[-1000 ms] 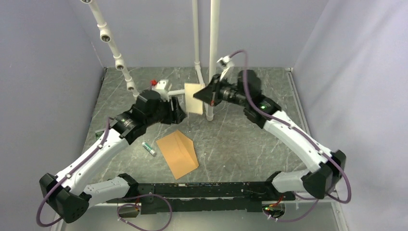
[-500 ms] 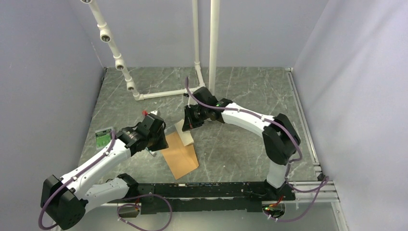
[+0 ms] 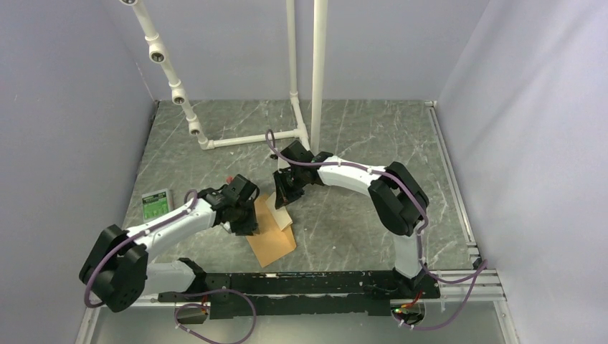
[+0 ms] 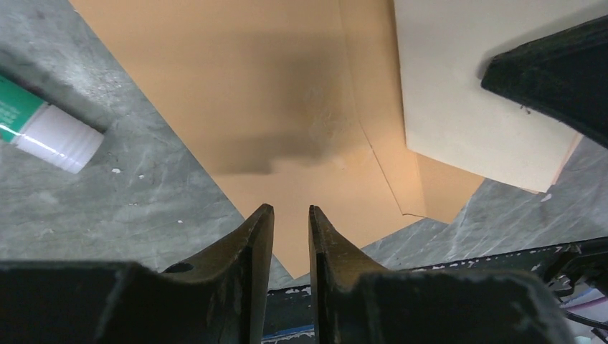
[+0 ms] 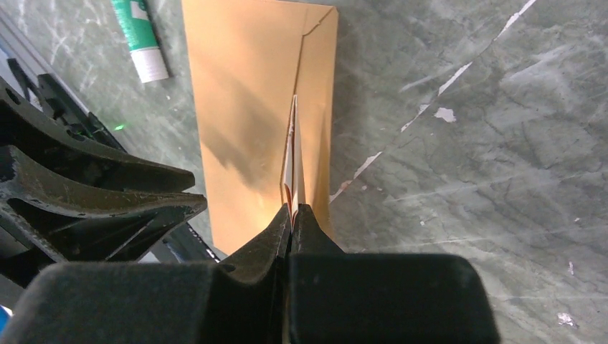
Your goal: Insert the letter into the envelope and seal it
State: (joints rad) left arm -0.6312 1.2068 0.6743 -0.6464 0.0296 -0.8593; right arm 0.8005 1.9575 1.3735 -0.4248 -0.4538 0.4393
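The orange-brown envelope (image 3: 274,242) lies flat on the table near the front, also seen in the left wrist view (image 4: 272,93) and the right wrist view (image 5: 240,107). The pale letter (image 3: 278,213) rests slanted against the envelope's far end, and my right gripper (image 3: 282,195) is shut on its far edge. The right wrist view shows the letter (image 5: 292,154) edge-on, rising from the shut tips (image 5: 290,209). In the left wrist view it is a cream sheet (image 4: 466,93). My left gripper (image 4: 290,210) hovers low over the envelope's left part, jaws a narrow gap apart, nothing between them.
A green-and-white glue stick (image 4: 43,129) lies just left of the envelope, also in the right wrist view (image 5: 140,36). A green card (image 3: 155,205) sits at the table's left. White pipes (image 3: 247,138) stand at the back. The black base rail (image 3: 301,283) runs along the front edge.
Both arms came down from the back to the envelope. The right gripper carried the letter down onto the envelope's far end. The left jaws narrowed and moved over the envelope.
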